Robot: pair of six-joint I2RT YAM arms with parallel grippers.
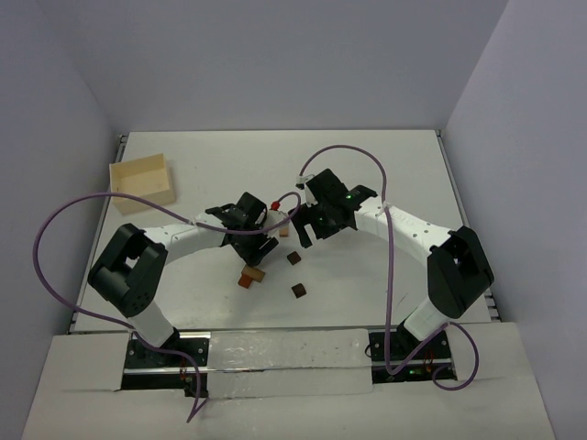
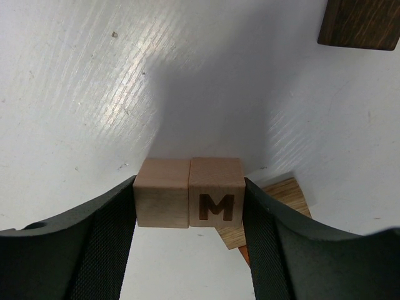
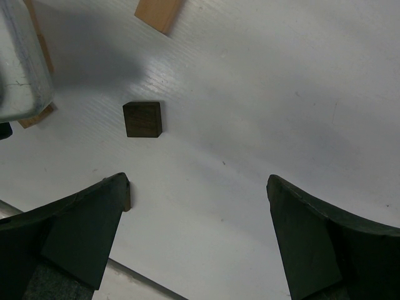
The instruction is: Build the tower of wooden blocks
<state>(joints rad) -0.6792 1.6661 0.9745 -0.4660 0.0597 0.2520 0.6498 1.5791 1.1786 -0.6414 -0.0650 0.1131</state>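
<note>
My left gripper (image 1: pixel 256 240) is opening around two wood blocks pressed side by side: a plain pale cube (image 2: pixel 161 192) and a tan cube marked M (image 2: pixel 216 190). Under them lie a tan piece (image 2: pixel 284 199) and an orange-brown one, which show in the top view as a small pile (image 1: pixel 250 275). My right gripper (image 1: pixel 305 229) is open and empty above the table (image 3: pixel 199 187). A dark cube (image 3: pixel 143 119) lies ahead of it, and a tan block (image 3: pixel 159 12) farther off. No upright tower shows.
Two dark cubes (image 1: pixel 293 258) (image 1: pixel 299 291) lie between the arms, and a tan block (image 1: pixel 284 231) sits near my right gripper. A small red cable fitting shows on my left wrist. A pale tan open box (image 1: pixel 142 183) stands at the back left. Purple cables loop over both arms.
</note>
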